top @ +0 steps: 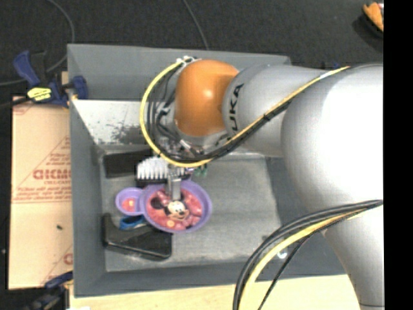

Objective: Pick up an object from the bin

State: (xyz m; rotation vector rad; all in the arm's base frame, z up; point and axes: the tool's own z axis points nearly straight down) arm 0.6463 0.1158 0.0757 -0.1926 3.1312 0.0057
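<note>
The gripper (174, 200), open or closed unclear, dips into a round purple cartoon-mouse bowl (193, 214) near the bin's (240, 237) left edge.

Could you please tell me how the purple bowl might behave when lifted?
The purple bowl looks like thin moulded plastic, so probably light and stiff. Its smooth, glossy rim could slip in the gripper above it.

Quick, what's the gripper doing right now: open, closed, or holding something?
Gripper: cannot be told whether it is open or closed; it is down over the purple cartoon-mouse bowl in the left half of the bin.
</note>
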